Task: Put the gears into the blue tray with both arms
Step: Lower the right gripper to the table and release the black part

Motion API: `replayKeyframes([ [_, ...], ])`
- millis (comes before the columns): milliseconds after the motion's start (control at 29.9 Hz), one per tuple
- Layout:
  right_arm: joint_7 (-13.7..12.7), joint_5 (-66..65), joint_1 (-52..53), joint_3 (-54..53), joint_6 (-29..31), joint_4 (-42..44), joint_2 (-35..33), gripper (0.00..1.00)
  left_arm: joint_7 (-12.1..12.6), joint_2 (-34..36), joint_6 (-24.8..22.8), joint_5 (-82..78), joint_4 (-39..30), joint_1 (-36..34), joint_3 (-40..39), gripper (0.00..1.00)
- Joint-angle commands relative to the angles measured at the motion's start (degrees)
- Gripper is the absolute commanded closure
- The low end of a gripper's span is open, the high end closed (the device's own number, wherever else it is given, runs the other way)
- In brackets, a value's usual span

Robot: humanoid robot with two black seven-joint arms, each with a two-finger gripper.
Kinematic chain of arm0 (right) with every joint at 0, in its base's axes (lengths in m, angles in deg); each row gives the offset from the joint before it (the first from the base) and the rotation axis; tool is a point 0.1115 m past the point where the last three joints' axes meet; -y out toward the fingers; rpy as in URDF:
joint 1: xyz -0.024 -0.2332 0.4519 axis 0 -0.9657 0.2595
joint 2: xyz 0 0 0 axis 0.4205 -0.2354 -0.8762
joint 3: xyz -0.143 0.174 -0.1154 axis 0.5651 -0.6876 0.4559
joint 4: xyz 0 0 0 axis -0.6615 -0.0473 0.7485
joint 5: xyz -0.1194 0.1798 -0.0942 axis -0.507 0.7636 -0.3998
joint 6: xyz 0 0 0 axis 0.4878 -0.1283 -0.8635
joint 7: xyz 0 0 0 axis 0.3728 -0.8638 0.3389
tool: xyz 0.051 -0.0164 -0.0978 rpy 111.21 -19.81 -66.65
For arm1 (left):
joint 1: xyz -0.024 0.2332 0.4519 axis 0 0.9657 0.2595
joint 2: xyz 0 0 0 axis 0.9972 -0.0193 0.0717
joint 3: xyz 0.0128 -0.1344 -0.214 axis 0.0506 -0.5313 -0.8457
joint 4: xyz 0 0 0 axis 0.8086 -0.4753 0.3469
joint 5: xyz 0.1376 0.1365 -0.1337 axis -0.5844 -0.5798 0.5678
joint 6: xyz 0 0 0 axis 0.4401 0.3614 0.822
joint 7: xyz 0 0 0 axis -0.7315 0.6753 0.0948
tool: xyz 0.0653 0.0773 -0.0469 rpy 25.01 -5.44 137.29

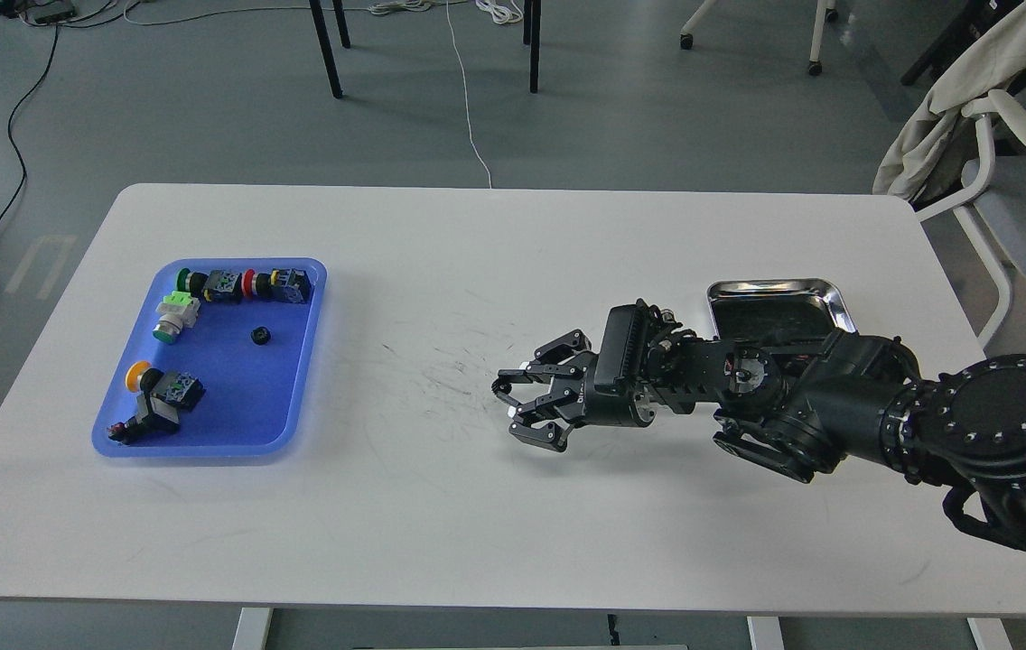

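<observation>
The blue tray (pixel 296 397) lies at the table's left side. One small black gear (pixel 260 336) rests on its floor among several colourful-capped push-button switches. My right arm reaches in from the right, low over the table's middle. My right gripper (pixel 508 397) points left, its fingers drawn together at the tips. A tiny dark round piece, apparently a gear (pixel 502 386), is pinched at those tips. The gripper is well to the right of the blue tray. My left arm is out of view.
A shiny steel tray (pixel 779 291) with a dark inside sits behind my right arm at the table's right. Faint scuff marks cover the tabletop's middle. Beyond the table are chair legs, cables on the floor and a white chair at the far right.
</observation>
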Motion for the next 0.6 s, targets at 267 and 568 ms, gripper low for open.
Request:
replayKeyframes([
  [267,-0.23,0.07,-0.78,-0.39,0.01,2.79,0.00,0.99,0.00,0.66,0.00,0.03,-0.17,-0.01,0.00,0.01],
  [568,0.00,-0.19,-1.49,-0.39,0.01,2.53,0.00,0.99,0.00,3.91,0.00,0.03,-3.07,-0.01,0.00,0.01],
])
